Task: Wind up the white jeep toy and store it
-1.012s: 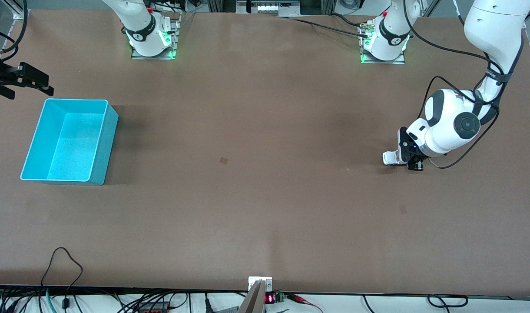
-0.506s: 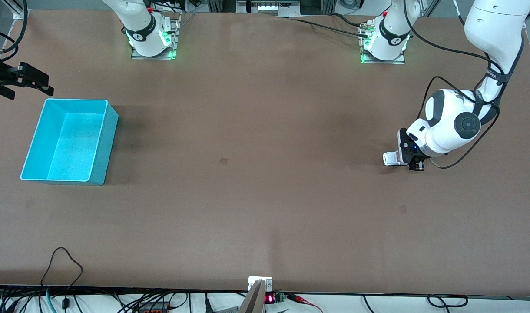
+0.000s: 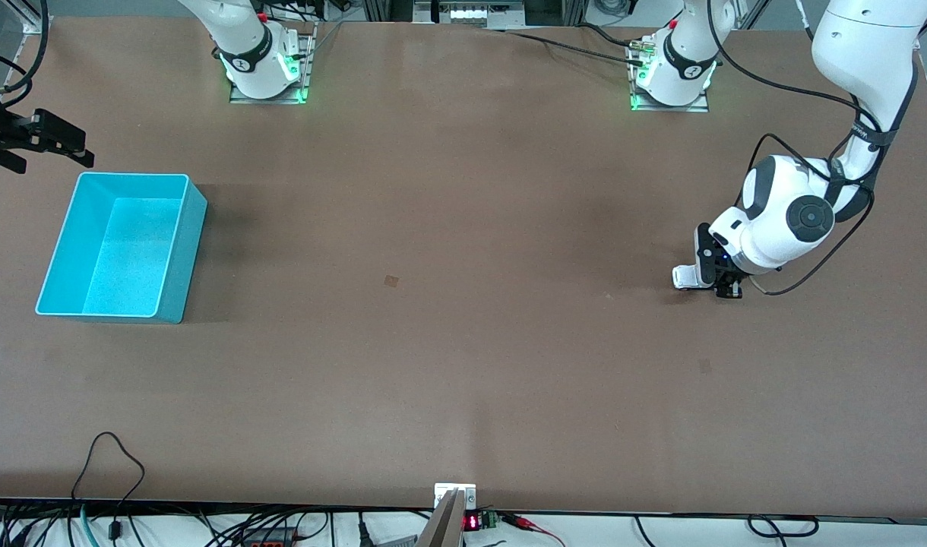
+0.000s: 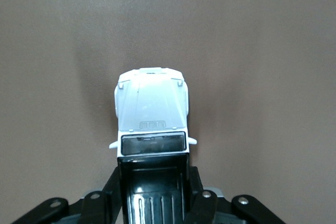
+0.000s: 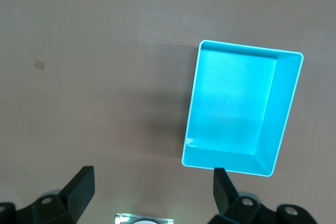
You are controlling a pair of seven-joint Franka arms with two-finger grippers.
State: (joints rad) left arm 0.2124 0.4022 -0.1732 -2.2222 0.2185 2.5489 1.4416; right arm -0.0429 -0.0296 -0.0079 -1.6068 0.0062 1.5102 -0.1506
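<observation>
- The white jeep toy [image 4: 152,111], a small boxy car of smooth glossy plastic with a ribbed black roof panel and a dark windscreen strip, sits low at the brown table [image 3: 463,342] toward the left arm's end, its rear half pinched between the fingers of the left gripper [image 4: 153,195].
- In the left wrist view the bonnet juts out ahead of the black fingers [image 4: 113,192], showing moulded hinges, a small grille slot and two stubby side mirrors; the front view gives only a white sliver of the car [image 3: 685,276] poking out from under the arm's rounded white wrist.
- The left gripper [image 3: 718,285] is down at the tabletop, clamped on the jeep's flanks; whether the wheels touch the surface cannot be told from either view.
- The table is a matte, faintly mottled brown sheet, bare all around the car.
- The turquoise bin [image 3: 121,245], an open rectangular tub with rounded corners and smooth sloping walls, stands well apart from the left gripper, at the right arm's end of the table.
- The right gripper [image 3: 49,144] waits in the air just past the bin's edge, its black fingers [image 5: 79,192] spread wide.
- Both the right wrist view and the front view look down into the bin [image 5: 239,114], showing a finely speckled floor and nothing inside.
- Black cables [image 3: 110,463] trail along the table edge nearest the front camera.
</observation>
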